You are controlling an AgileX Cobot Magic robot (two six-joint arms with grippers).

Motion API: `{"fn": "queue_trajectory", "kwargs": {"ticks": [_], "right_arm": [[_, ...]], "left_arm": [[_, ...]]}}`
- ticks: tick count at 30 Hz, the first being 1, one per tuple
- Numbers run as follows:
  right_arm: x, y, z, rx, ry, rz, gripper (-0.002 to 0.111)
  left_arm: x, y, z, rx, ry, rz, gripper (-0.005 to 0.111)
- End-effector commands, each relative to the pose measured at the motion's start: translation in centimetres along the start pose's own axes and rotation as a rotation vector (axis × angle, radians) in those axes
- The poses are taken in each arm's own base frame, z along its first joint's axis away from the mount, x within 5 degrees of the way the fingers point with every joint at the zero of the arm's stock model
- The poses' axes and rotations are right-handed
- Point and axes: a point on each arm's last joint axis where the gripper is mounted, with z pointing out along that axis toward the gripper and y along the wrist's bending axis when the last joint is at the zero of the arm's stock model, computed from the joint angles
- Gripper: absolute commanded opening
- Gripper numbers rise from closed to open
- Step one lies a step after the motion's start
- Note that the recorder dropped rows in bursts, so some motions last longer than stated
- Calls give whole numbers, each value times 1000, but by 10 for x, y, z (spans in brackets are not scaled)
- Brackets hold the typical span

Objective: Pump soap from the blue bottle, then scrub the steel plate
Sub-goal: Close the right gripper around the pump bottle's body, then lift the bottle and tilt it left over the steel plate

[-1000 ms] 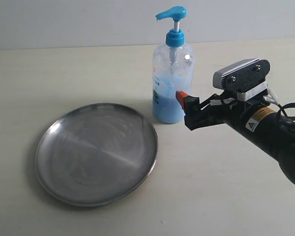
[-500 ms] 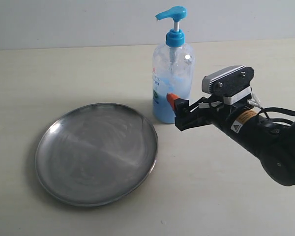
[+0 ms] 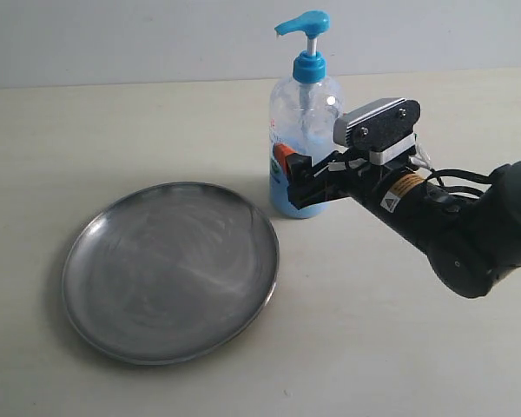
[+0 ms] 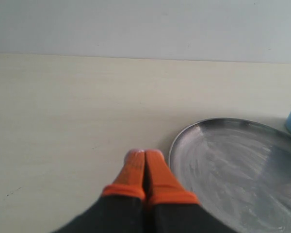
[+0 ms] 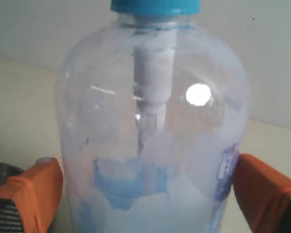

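Cream table (image 3: 156, 113) | right tool (image 5: 150, 194) spread wide astride blue bottle (image 3: 302, 122), contact unclear | left tool (image 4: 144, 167) closed, empty

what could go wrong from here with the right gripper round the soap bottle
The right gripper is open with a finger on each side of the blue bottle; closing off-centre could shove or tip the tall bottle. It stands close to the steel plate, so a topple may hit the rim.

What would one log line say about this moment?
right gripper: open, straddling clear blue-pump bottle | left gripper: shut, beside round steel plate | pump: untouched
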Motion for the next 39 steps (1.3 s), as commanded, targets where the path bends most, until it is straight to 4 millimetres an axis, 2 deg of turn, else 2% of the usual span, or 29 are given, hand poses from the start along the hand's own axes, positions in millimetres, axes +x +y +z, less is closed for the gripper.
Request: {"fn": "queue_trajectory", "kwargs": {"ticks": [1,14,23,25,26,32,33,39], "right_arm": [[1,0,9,-7,-20,29,90],[-8,-2,34,-8,-87,37,90],[0,-3,43,-8,-68,37,88],[3,-3,44,-8,-58,38,80],[4,-3,44,-8,-55,38,72],[5,-2,44,-15,-58,64,4],[4,-2,44,-15,-60,72,1],[-3,-2,43,-16,-79,77,0]], "left_arm": [[0,0,0,0,-10,-2,0],[0,0,0,0,-10,-2,0],[0,0,0,0,-10,-2,0],[0,0,0,0,-10,-2,0],[0,0,0,0,-10,-2,0],[0,0,0,0,-10,-2,0],[0,0,0,0,-10,-2,0],[0,0,0,0,-10,-2,0]]}}
